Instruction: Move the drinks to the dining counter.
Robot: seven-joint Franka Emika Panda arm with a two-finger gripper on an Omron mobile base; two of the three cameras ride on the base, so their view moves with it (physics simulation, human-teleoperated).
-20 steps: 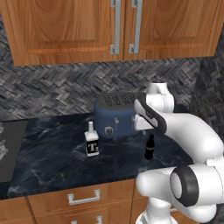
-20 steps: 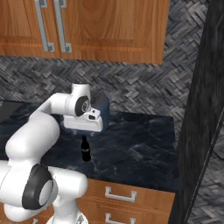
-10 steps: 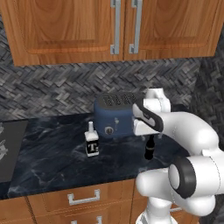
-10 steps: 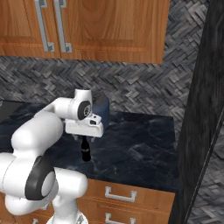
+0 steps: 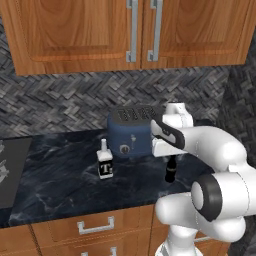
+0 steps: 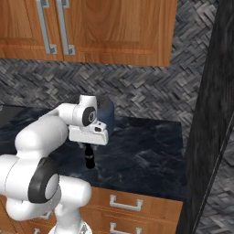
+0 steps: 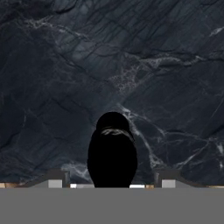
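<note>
A slim black bottle (image 5: 170,173) (image 6: 90,161) stands upright on the black marble worktop (image 5: 60,185), right of the blue toaster. My gripper (image 5: 171,159) (image 6: 89,148) points straight down over it, fingers either side of the neck. In the hand view the bottle's round top (image 7: 112,153) sits between the two fingertips (image 7: 57,178), with a gap showing on each side, so the gripper (image 7: 112,179) is open around it. A squat white bottle with a black "T" label and white cap (image 5: 105,165) stands left of the toaster's front. The dining counter is out of view.
The blue toaster (image 5: 131,132) (image 6: 106,114) stands just behind the hand. Wooden wall cabinets (image 5: 135,30) hang overhead. A stove edge (image 5: 7,170) lies at far left. A tall dark panel (image 6: 210,114) bounds the worktop on the right. Drawers (image 5: 95,227) run below.
The hand has come down from above the black bottle until its fingers straddle the neck. The fingers have narrowed toward the bottle. Both bottles have stayed where they were.
</note>
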